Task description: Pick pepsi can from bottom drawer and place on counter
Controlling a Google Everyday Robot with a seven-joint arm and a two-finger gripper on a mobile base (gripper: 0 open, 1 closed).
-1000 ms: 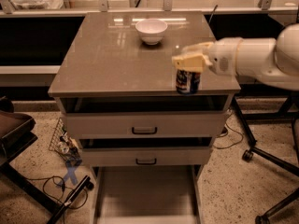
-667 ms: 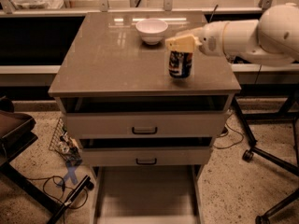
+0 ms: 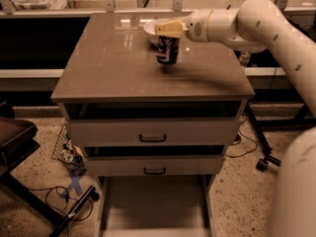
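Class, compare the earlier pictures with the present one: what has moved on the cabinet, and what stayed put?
The gripper, gripping the pepsi can by its top, has carried it left in the view and back across the counter, until it is just in front of the white bowl. Nothing was let go. The bowl, both upper drawers and the open bottom drawer stayed as they were.

The robot's arm [image 3: 276,31] was glossy white, built of thick rounded tubular links with small dark dots along the long segment. A thin amber seam ringed the wrist, beside a round patch of fine grey perforations. The gripper [image 3: 167,30], pale cream-yellow and blocky, sat over the counter [image 3: 113,68], closed on the pepsi can [image 3: 168,51]. Another broad white curved link [image 3: 296,191] filled the lower right.
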